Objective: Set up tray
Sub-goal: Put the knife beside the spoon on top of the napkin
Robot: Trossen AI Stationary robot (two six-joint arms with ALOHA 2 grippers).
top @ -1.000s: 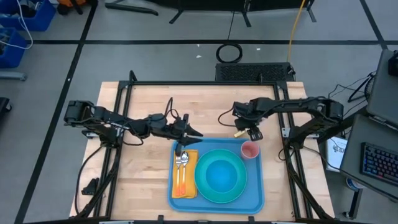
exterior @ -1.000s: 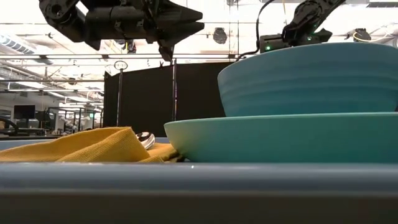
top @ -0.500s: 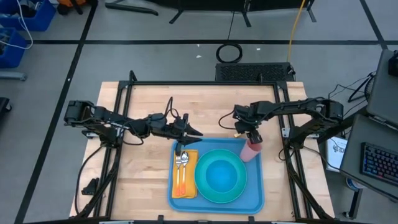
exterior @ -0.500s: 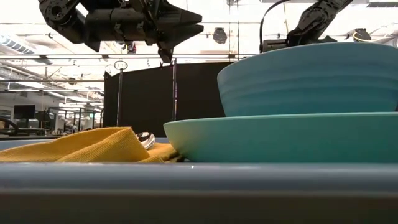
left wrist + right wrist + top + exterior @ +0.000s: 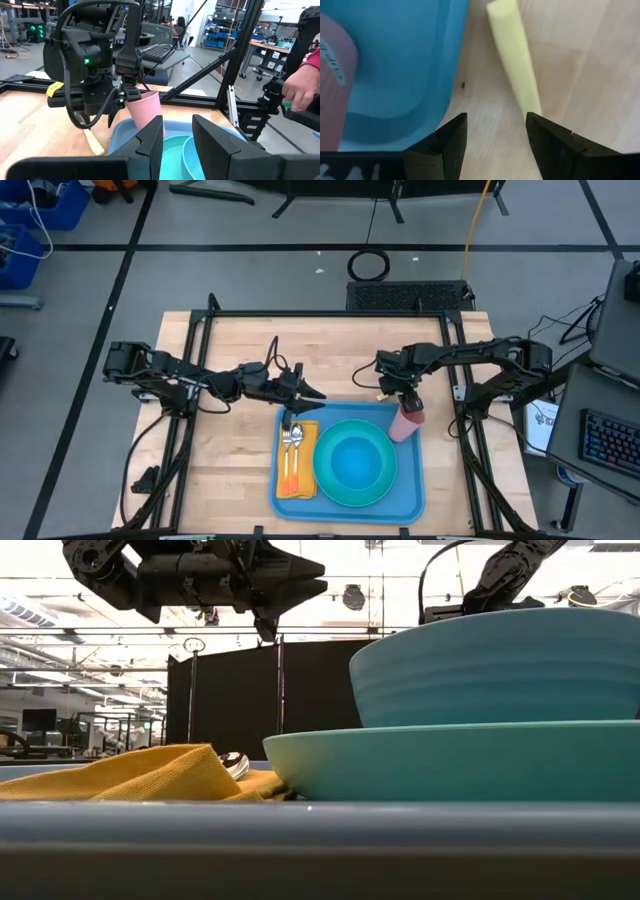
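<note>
The blue tray (image 5: pixel 410 502) lies at the table's near middle. It holds a teal plate (image 5: pixel 328 480) with a blue bowl (image 5: pixel 352 460) on it, and a yellow napkin (image 5: pixel 282 482) with a fork and spoon (image 5: pixel 292 442). A pink cup (image 5: pixel 405 423) (image 5: pixel 145 110) stands tilted in the tray's far right corner, its base on the tray floor. My right gripper (image 5: pixel 404 396) (image 5: pixel 496 120) points down just past the tray's far rim, open, with bare table and a pale yellow stick below its fingers. My left gripper (image 5: pixel 318 395) (image 5: pixel 177 125) hovers level over the tray's far left corner, open and holding nothing. My right gripper meets the pink cup only with the outer side of one finger (image 5: pixel 131 92), which comes from above. The cup's rim (image 5: pixel 141 96) leans against it on the far side. The cup tilts toward the table's far edge, with its base down in the tray.
A pale yellow stick (image 5: pixel 385 393) (image 5: pixel 512 60) lies on the wood just beyond the tray's far rim, reaching left from under my right fingers. A person's hand (image 5: pixel 300 87) shows past the table's right frame. Bare wood lies to the left and far side.
The pink cup stood upright a second ago. It has tipped toward the table's far edge and now leans on my right gripper, its base staying in the tray's corner.
</note>
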